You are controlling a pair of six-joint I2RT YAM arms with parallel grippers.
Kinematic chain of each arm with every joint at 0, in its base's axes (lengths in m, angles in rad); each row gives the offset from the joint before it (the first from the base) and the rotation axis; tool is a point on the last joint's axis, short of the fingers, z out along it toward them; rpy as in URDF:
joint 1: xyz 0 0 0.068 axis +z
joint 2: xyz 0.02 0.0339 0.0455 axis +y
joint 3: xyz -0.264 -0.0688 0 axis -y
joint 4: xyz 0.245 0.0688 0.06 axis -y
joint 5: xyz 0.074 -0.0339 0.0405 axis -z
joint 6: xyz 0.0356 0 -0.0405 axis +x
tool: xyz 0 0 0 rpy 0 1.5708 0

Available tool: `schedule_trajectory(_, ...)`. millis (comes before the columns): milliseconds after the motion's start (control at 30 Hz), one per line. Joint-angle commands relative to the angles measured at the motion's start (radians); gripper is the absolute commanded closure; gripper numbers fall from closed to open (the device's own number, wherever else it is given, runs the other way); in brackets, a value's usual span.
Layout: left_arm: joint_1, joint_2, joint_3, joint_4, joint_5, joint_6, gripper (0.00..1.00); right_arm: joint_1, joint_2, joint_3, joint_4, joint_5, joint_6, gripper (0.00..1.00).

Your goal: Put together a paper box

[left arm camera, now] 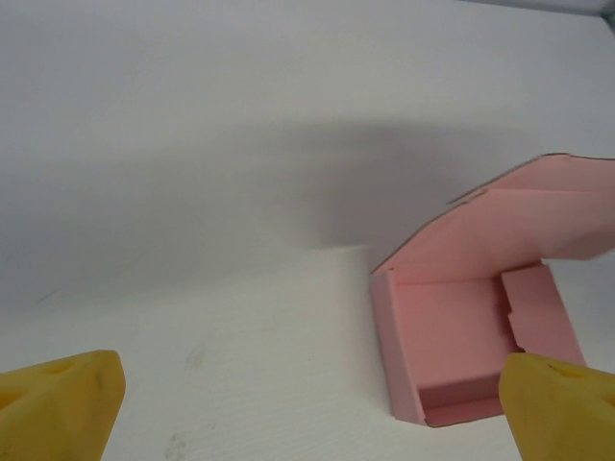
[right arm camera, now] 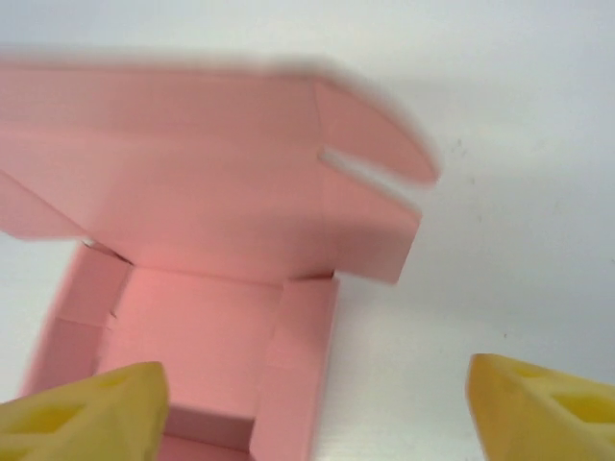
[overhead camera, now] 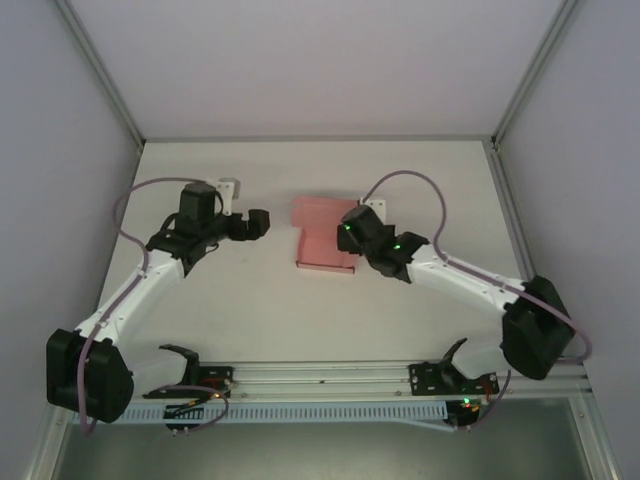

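- Assembly is judged well along: the paper box (overhead camera: 322, 238) is seen mid-table (overhead camera: 300, 320), with its tray walls folded up and its lid (left arm camera: 509, 226) raised at the back
- Closing the lid is taken to be the step in hand, though no flap is gripped at this moment
- The right gripper (overhead camera: 352, 232) is held over the box's right side, jaws spread wide, with nothing between its yellow fingertips (right arm camera: 91, 413); whether the paper is touched cannot be told
- The left gripper (overhead camera: 258, 223) is poised to the left of the box, apart from it, likewise released and empty, its fingertips (left arm camera: 67, 399) set wide above bare table
- Next move, as judged: the lid must be pressed down over the tray and its rounded ear flap (right arm camera: 384, 144) tucked inside the wall; the tray would likely need steadying by the other arm, since thin paper is expected to slide or buckle
- Lid edges are blurred in the right wrist view, so the slit and folds are hard to read
- A near corner of the box is covered by a fingertip in each wrist view, and its right edge is hidden under the right gripper from above
- The lid's far end is cut off by the frame in the left wrist view; whether the inner wall flaps are locked cannot be made out
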Motion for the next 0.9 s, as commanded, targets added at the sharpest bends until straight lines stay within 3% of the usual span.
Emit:
schedule_trajectory(0, -0.037, 0.056, 0.057, 0.058, 0.106, 0.146, 0.00, -0.081, -0.047, -0.026, 0.081, -0.125, -0.207, 0.12)
schedule_trajectory(133, -0.077, 0.173, 0.140, 0.042, 0.109, 0.254, 0.00, -0.146, -0.036, 0.017, 0.052, -0.277, -0.368, 0.07)
schedule_trajectory(267, -0.080, 0.243, 0.152, 0.040, 0.091, 0.215, 0.02, -0.152, 0.006, 0.032, -0.052, -0.242, -0.149, 0.19)
schedule_trajectory(433, -0.080, 0.222, 0.056, 0.106, 0.090, 0.152, 0.02, -0.141, 0.046, -0.138, 0.175, -0.358, 0.064, 0.33)
schedule_trajectory(733, -0.081, 0.136, -0.038, 0.130, 0.077, 0.135, 0.02, -0.128, 0.228, -0.137, 0.299, -0.330, 0.164, 0.40)
schedule_trajectory(867, -0.081, 0.118, -0.051, 0.123, 0.055, 0.135, 0.02, -0.127, 0.263, -0.140, 0.311, -0.334, 0.186, 0.55)
